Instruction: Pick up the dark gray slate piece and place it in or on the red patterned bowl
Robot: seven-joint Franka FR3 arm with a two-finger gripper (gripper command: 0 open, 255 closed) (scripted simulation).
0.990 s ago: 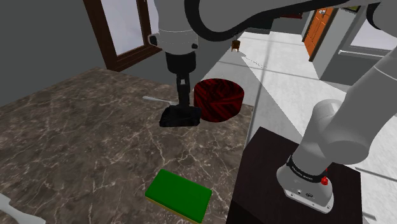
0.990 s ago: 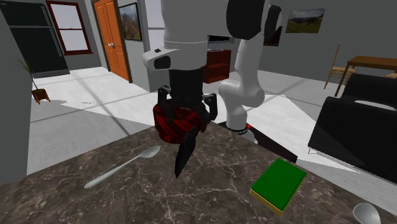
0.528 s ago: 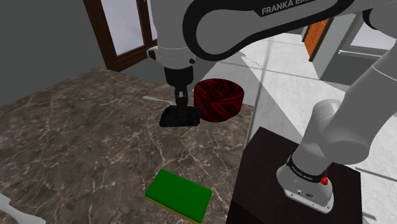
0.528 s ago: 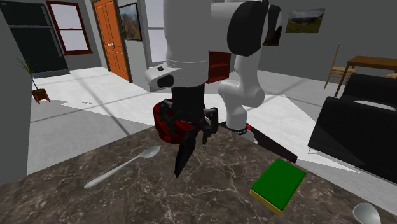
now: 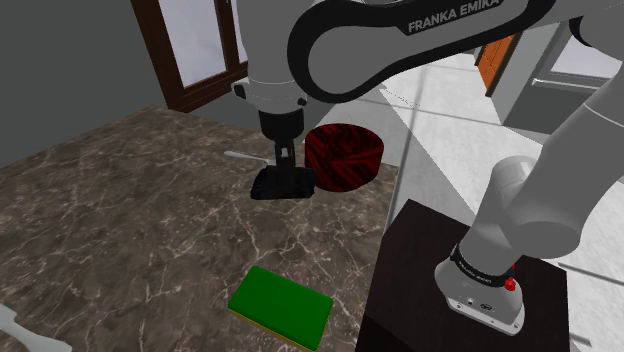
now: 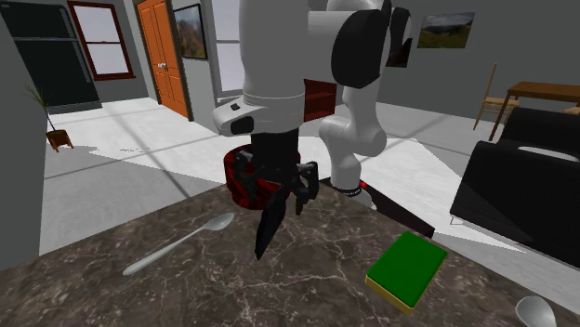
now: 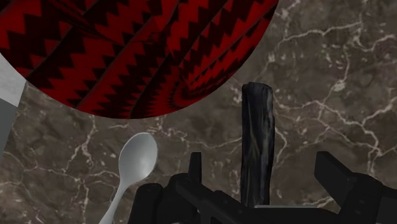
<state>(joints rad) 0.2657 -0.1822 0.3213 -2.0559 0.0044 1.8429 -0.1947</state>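
Item: dark slate slab [image 7: 257, 127], on edge and tilted, on the marble worktop [image 7: 331, 83] just beside the red zigzag bowl [image 7: 146, 51]. My gripper [image 7: 262, 167]: open, holding nothing, fingers either side of the slab without touching. Slab's long axis points straight ahead of me.

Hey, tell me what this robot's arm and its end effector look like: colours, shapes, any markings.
The arm is built from rounded white links with dark joints. One dark section carries white FRANKA EMIKA lettering. Its foot is a pale grey ring with a red button, mounted on a dark box stand. The end effector is all black and angular, under a white wrist.
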